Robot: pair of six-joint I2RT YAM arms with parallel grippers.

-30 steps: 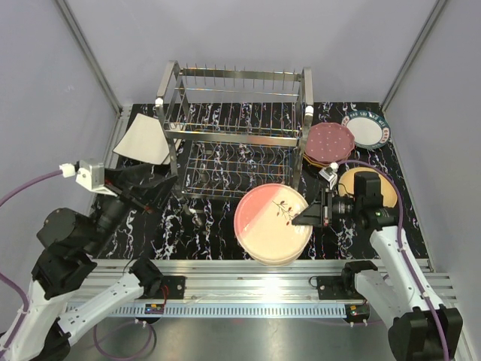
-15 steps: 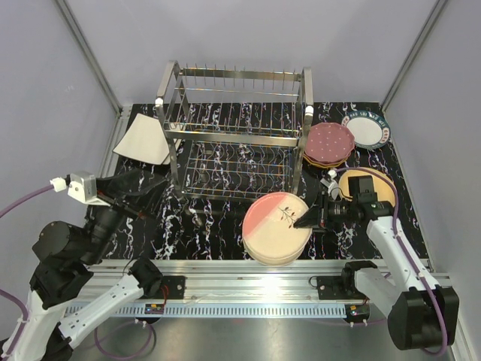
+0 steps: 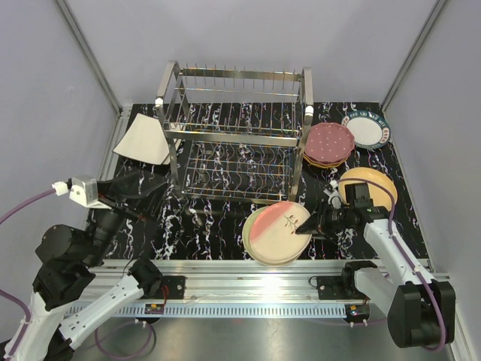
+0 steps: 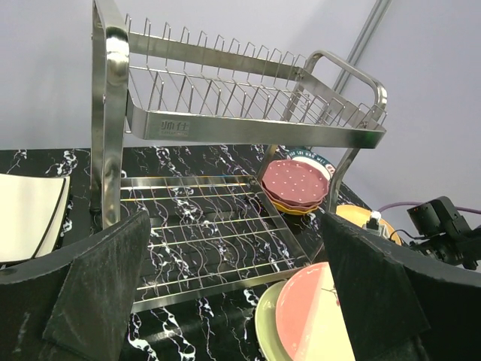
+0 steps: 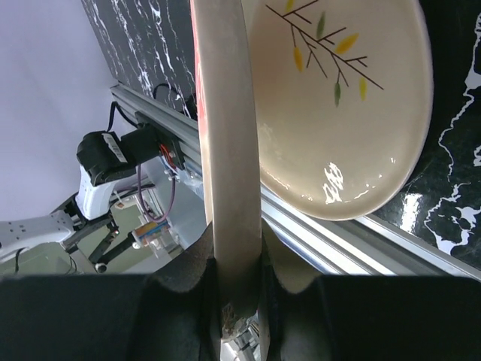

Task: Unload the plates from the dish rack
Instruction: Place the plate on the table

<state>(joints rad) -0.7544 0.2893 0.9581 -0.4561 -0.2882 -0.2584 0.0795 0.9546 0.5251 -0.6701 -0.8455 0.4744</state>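
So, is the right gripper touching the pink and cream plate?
Touching. In the right wrist view the right gripper pinches the rim of the pink and cream plate between both fingers.

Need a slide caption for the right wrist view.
Right gripper grips the branch-patterned plate by its rim, aluminium rail behind.

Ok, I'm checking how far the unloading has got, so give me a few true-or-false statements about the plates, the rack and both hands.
The right hand grips the pink-and-cream plate by its rim. True.
The dish rack holds two plates. False: neither tier has a plate in it.
The left hand is shut on a plate. False: it is open and holds nothing.
The maroon dotted plate lies right of the rack, outside it. True.
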